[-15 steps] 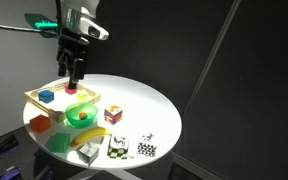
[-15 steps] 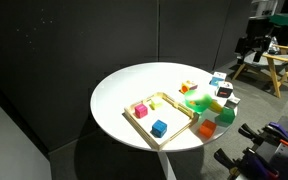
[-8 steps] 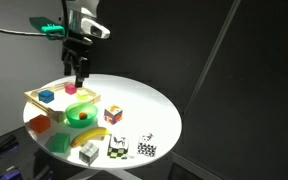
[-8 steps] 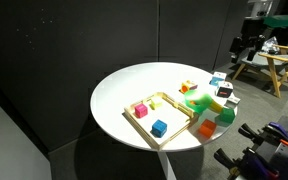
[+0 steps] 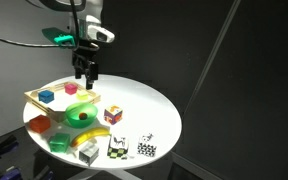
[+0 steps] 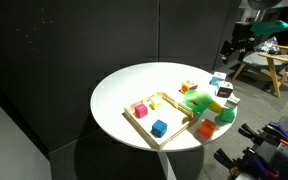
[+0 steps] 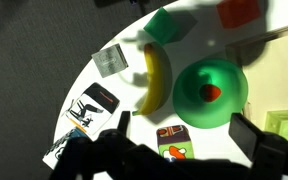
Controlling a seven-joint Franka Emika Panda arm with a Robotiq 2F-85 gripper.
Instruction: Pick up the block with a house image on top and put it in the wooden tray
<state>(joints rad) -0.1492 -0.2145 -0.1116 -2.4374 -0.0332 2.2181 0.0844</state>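
Closest to me on the round white table (image 5: 156,105) sit the black-and-white patterned cubes (image 5: 117,147) and a banana (image 5: 89,140). Behind them the block with a house image on top (image 5: 113,115) rests on bare tabletop just beside the green dish (image 5: 81,114) (so outside the tray). Farther back lies the wooden tray (image 5: 34,97). My gripper (image 5: 85,76) hangs high over the banana and the green dish, jaws spread wide and empty.

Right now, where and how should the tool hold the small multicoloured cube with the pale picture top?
Probably from above, on two opposite sides of the small multicoloured cube: it sits flat, picture up, bare round white table beside it.
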